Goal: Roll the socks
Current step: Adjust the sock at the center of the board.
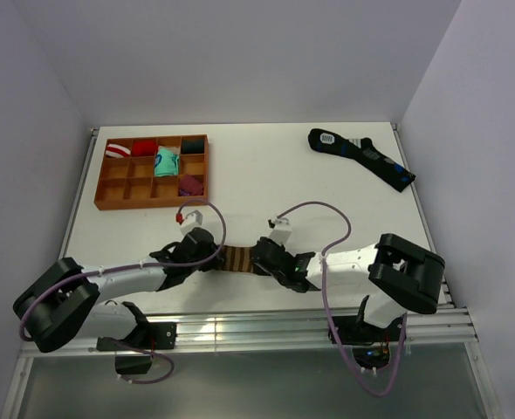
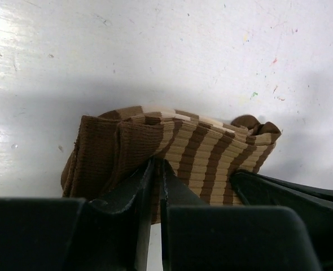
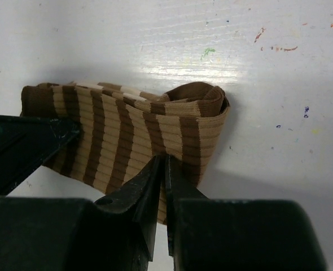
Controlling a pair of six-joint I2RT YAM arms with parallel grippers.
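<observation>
Left fingers [image 2: 134, 195] and right fingers [image 3: 143, 189] pinch closed on striped sock [image 1: 236, 259].

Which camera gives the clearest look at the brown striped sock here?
Right wrist: the striped sock fills the frame, stripes and folded end clear, pinched by the right gripper. Left wrist shows its plain brown end in the left gripper. Top external shows only a short strip between them.
</observation>
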